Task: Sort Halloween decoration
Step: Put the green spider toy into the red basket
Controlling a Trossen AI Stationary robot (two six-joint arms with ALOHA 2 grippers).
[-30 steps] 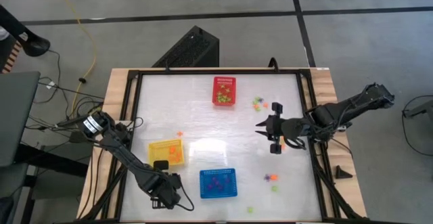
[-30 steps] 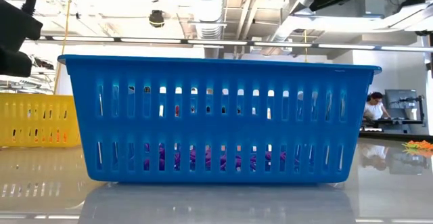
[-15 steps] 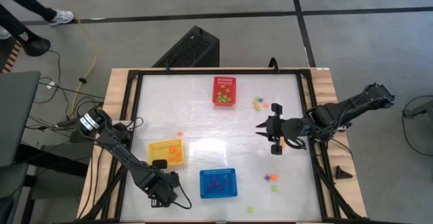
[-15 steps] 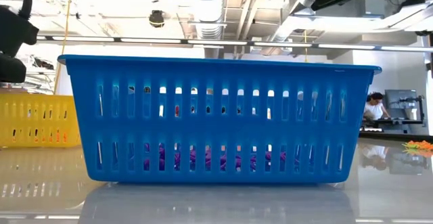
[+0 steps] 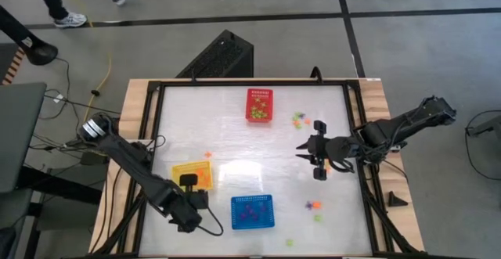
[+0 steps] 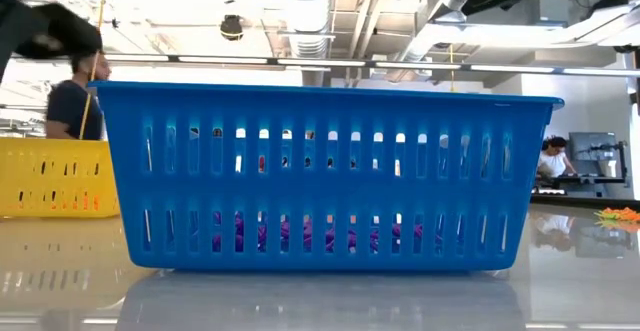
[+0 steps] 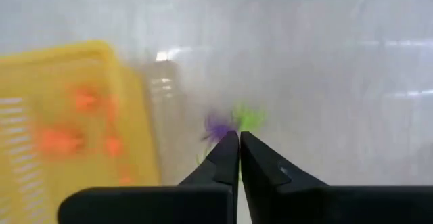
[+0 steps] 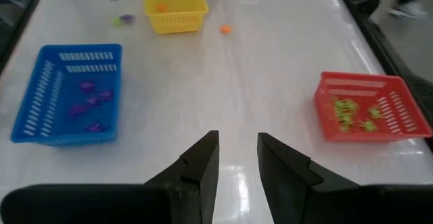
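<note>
Here the left gripper (image 7: 239, 139), fingers pressed together on a green trinket, hangs beside the yellow basket (image 5: 193, 176) near a purple trinket (image 7: 217, 124) and a green trinket (image 7: 247, 118) on the table (image 5: 235, 134), while the right gripper (image 8: 237, 143), fingers slightly parted and empty, waits mid-table facing the blue basket (image 8: 69, 92) and red basket (image 8: 371, 106).

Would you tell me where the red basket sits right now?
In the high view, the red basket sits at the table's far middle, green trinkets inside it.

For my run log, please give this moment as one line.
left gripper: shut, holding green trinket, beside yellow basket | right gripper: open, empty
</note>
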